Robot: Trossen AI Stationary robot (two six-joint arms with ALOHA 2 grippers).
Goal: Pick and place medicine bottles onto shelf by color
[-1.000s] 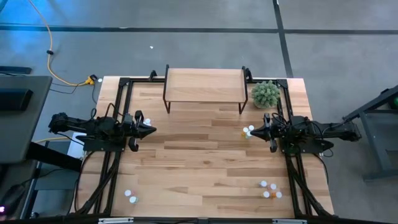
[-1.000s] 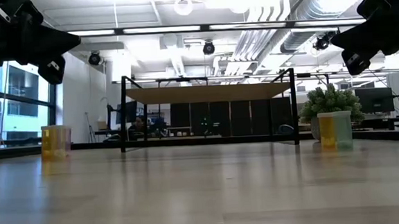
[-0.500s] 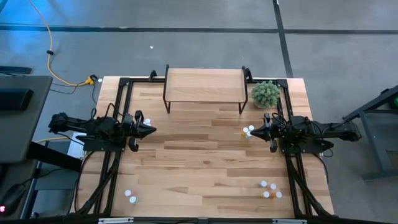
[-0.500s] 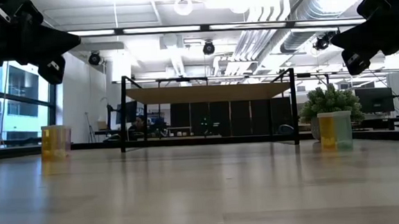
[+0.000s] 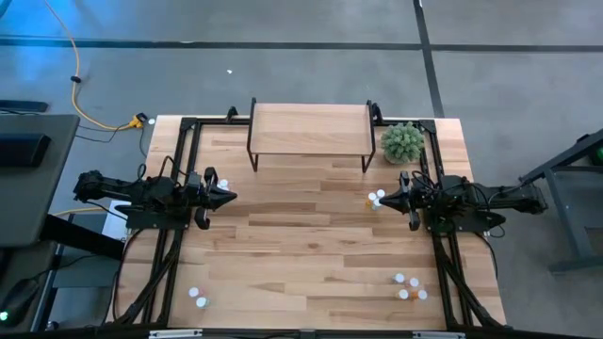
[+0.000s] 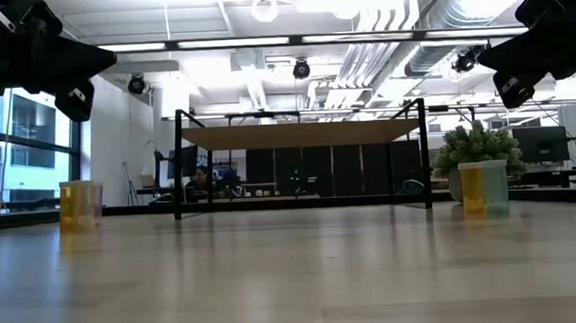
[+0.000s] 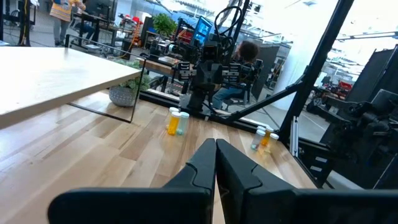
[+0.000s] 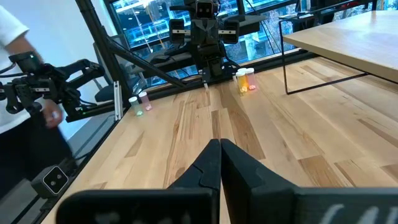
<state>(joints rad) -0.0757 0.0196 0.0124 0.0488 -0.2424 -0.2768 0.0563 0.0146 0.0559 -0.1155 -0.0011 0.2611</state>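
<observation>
Since no bottle is held, both pincers, left (image 5: 229, 197) and right (image 5: 382, 201), hover clenched, flanking bench centre; shelf (image 5: 309, 128) bare; bottles (image 5: 376, 199) scattered.

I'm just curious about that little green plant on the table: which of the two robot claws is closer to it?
The right. The right gripper sits just in front of the plant, while the left gripper is far across the table.

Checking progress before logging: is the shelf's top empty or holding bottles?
Empty. From above, the shelf top shows only bare wood; the medicine bottles stand on the table.
</observation>
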